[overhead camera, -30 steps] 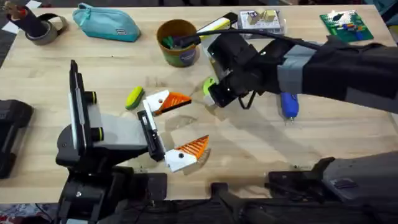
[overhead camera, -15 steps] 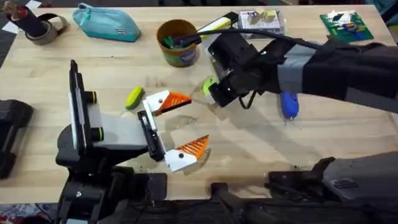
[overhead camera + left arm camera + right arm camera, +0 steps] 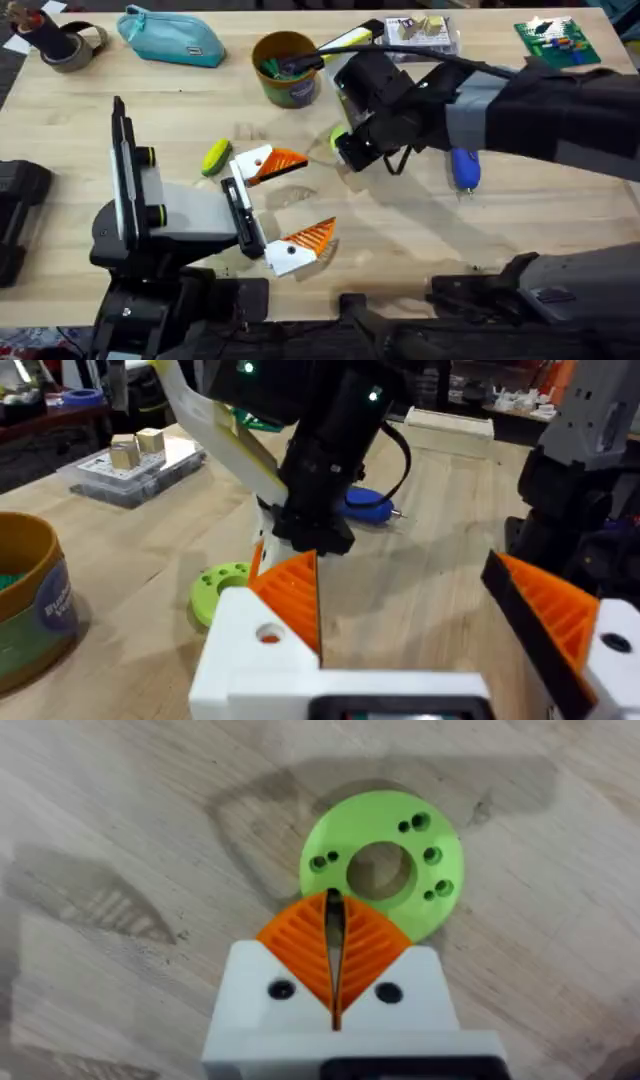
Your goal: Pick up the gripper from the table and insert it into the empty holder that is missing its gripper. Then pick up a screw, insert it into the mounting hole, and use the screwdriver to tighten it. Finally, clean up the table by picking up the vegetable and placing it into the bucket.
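My right gripper (image 3: 342,150) hangs just above the lime-green disc (image 3: 382,870) near the table's middle. Its orange pads (image 3: 300,945) are shut on a thin dark piece that looks like a screw (image 3: 333,915), pointing down at the disc's near rim. The left gripper (image 3: 300,198) hangs open well above the table, nothing between its fingers (image 3: 290,595). The yellow-green vegetable (image 3: 215,157) lies just left of it. To the right of the right gripper lies the blue screwdriver (image 3: 465,168), partly under the right arm. The bucket (image 3: 285,68) stands at the back centre.
A teal pouch (image 3: 170,38) and a tape roll (image 3: 65,42) lie at the back left. A clear parts box (image 3: 420,32) and a green board (image 3: 555,40) sit at the back right. A black stand (image 3: 125,165) rises at the left.
The right gripper has closed its fingers over the green disc. The left arm has not moved.
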Action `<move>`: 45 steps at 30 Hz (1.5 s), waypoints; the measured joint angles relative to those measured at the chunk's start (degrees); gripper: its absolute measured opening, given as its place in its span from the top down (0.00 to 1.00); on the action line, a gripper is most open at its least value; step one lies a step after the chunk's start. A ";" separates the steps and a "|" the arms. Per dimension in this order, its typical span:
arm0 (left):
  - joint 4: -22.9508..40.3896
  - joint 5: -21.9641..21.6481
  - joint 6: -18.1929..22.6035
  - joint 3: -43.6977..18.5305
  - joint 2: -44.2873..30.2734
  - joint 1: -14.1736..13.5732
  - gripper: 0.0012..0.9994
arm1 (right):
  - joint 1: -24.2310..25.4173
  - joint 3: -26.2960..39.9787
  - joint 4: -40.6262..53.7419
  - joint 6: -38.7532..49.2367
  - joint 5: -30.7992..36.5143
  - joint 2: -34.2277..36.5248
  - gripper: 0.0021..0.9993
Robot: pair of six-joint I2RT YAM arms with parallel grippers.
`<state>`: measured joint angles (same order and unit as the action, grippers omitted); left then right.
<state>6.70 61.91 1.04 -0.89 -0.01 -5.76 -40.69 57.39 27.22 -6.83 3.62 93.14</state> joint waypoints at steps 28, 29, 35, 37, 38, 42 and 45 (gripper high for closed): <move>0.00 0.00 0.00 0.00 0.00 0.00 0.01 | 0.00 21.60 26.61 1.98 -0.18 -6.40 1.00; 0.00 -0.02 0.00 0.00 0.02 0.00 0.01 | 0.00 23.13 28.51 2.42 -0.27 -6.40 1.00; 0.00 0.00 0.00 0.00 0.00 0.00 0.01 | 0.00 32.25 36.81 5.78 -0.50 -6.38 1.00; 0.00 0.00 0.00 0.00 0.00 0.00 0.01 | 0.00 35.67 38.97 6.84 -0.55 -6.12 1.00; 0.00 0.00 0.00 0.00 0.00 0.00 0.01 | -0.02 37.77 40.47 7.18 -0.59 -5.77 1.00; 0.00 -0.02 0.00 0.00 0.02 0.00 0.01 | -0.45 46.55 45.41 8.46 -0.69 -2.28 1.00; -0.02 -0.02 0.00 0.00 0.00 0.00 0.01 | -1.95 53.15 48.94 10.26 -1.13 2.21 1.00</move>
<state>6.68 61.89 1.04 -0.89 -0.01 -5.76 -42.63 110.53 76.16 3.43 2.48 95.35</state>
